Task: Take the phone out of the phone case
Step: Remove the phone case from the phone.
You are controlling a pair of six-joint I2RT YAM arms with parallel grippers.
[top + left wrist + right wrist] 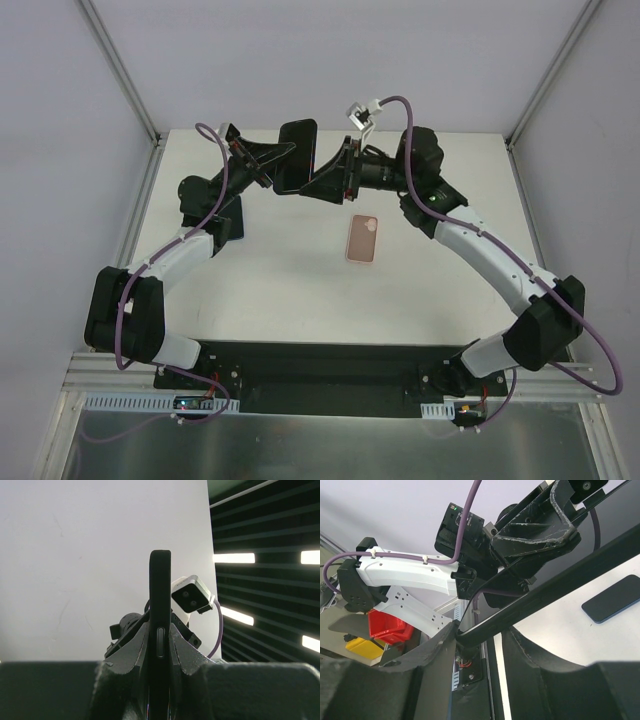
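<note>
While case [363,238] lies flat, your left gripper [160,647] pinches phone [160,580] clear above far edge; right gripper's [481,636] hold unclear.

Case [361,246] on table [300,290] — phone [298,150] aloft, behind & L of it.

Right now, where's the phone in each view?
Top external: phone upper centre, held up between the two arms.
Left wrist: phone dead centre, edge-on and upright.
Right wrist: phone a dark bar running diagonally from lower left to upper right.
Shared landmark: the left gripper clamped on it, seen in all three.
</note>
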